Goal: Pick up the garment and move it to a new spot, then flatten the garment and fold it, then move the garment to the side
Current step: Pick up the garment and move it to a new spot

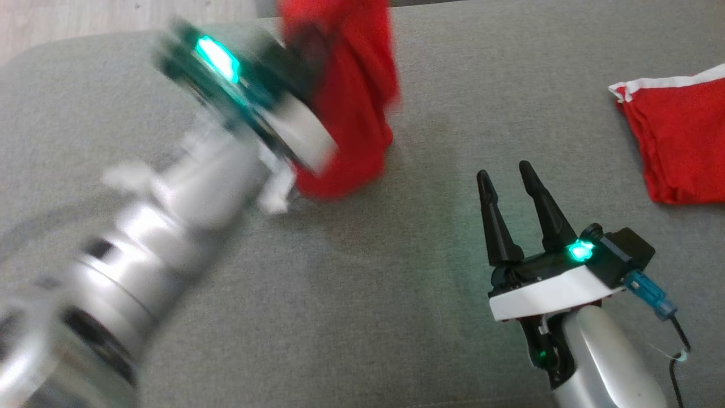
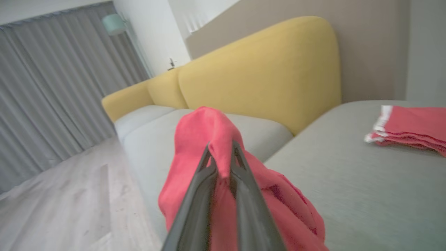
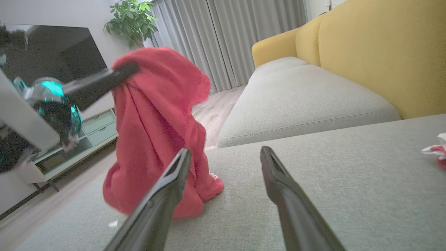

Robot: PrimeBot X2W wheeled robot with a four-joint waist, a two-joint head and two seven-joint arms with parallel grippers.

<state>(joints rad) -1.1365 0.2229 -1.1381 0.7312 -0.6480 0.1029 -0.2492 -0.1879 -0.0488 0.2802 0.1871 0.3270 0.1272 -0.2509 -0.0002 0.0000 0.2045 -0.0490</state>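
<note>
A red garment (image 1: 354,96) hangs bunched from my left gripper (image 2: 222,153), which is shut on a fold of it near its top. Its lower end still touches the grey sofa cushion (image 1: 362,294). In the right wrist view the garment (image 3: 153,132) dangles from the left gripper's dark fingers (image 3: 101,82), left of centre. My right gripper (image 1: 508,177) hovers open over the cushion, to the right of the garment, with nothing between its fingers (image 3: 174,170). The left arm is blurred in the head view.
A second red cloth with white trim (image 1: 674,136) lies folded at the cushion's far right. Yellow sofa backrests (image 2: 264,69) rise behind. A wooden floor (image 2: 62,195), grey curtains, a TV (image 3: 52,59) on a low cabinet and a plant stand beyond the cushion's edge.
</note>
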